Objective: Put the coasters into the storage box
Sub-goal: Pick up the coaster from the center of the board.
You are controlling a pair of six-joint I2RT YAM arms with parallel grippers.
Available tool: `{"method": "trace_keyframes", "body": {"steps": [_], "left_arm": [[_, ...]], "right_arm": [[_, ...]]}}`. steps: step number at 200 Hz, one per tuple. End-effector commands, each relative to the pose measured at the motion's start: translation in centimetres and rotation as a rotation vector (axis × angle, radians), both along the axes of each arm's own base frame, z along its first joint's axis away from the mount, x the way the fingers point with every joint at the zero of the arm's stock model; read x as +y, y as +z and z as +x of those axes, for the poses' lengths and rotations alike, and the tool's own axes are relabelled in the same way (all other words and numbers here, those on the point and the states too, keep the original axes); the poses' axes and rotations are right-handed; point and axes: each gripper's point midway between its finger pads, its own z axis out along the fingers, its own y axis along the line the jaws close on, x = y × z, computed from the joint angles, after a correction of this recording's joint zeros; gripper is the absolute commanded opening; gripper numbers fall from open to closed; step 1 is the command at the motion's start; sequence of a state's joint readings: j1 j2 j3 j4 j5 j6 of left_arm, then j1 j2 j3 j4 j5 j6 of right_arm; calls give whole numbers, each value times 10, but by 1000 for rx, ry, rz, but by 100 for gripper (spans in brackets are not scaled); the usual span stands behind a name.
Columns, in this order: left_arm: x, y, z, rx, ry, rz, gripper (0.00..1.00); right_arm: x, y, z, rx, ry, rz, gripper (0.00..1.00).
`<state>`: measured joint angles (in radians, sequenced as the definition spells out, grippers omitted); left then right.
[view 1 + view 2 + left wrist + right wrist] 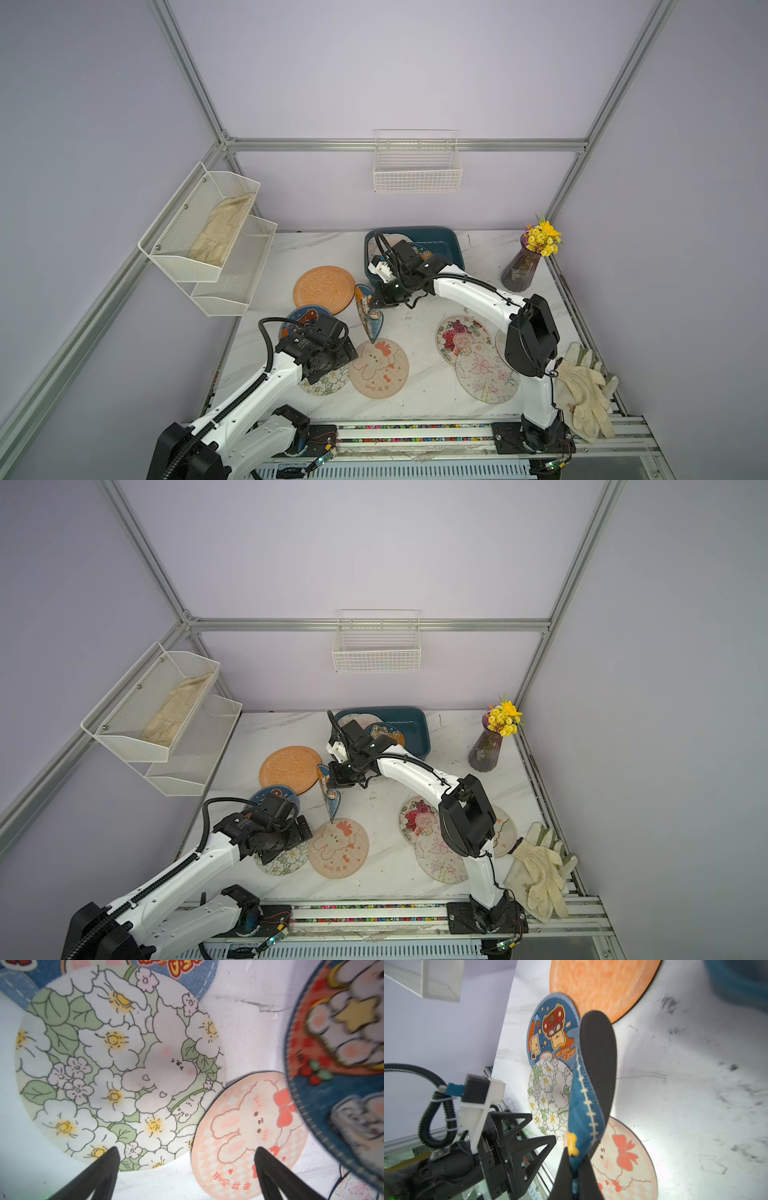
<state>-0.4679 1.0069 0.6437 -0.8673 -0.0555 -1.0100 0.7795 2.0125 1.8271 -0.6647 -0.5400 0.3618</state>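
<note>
Here, in a top view, the right tool [376, 305] is pinching a navy-orange coaster [369, 318] on edge near the storage box [436, 231] — its arm [469, 291] is hiding part of the box. Left wrist: the left tool [187, 1153] is gaping above the floral coaster [108, 1053]. Right wrist: the pinched coaster is showing edge-on — print unreadable.

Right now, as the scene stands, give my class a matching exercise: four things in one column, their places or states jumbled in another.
Things: 1 navy red-check coaster; 2 plain orange coaster; 3 white-flower coaster; 4 storage box.
States: A holds coasters already; B beneath the open left gripper; C flat between mesh shelf and box; D hanging on edge, pinched by the right gripper.
Pairs: 1-D, 2-C, 3-B, 4-A.
</note>
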Motion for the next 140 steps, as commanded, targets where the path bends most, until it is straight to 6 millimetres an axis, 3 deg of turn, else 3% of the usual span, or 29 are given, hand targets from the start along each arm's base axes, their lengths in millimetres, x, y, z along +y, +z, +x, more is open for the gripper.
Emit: {"method": "trace_keyframes", "body": {"steps": [1, 77, 116, 140], "left_arm": [[-18, 36, 28, -109, -42, -53, 100], [-24, 39, 36, -122, -50, -69, 100], [-28, 38, 39, -118, -59, -76, 100], [-31, 39, 43, -119, -75, -76, 100]], "right_arm": [[-12, 18, 24, -46, -31, 8, 0], [-35, 38, 137, -198, -157, 43, 0], [-49, 26, 195, -242, -235, 54, 0], [-69, 3, 220, -232, -287, 25, 0]]}}
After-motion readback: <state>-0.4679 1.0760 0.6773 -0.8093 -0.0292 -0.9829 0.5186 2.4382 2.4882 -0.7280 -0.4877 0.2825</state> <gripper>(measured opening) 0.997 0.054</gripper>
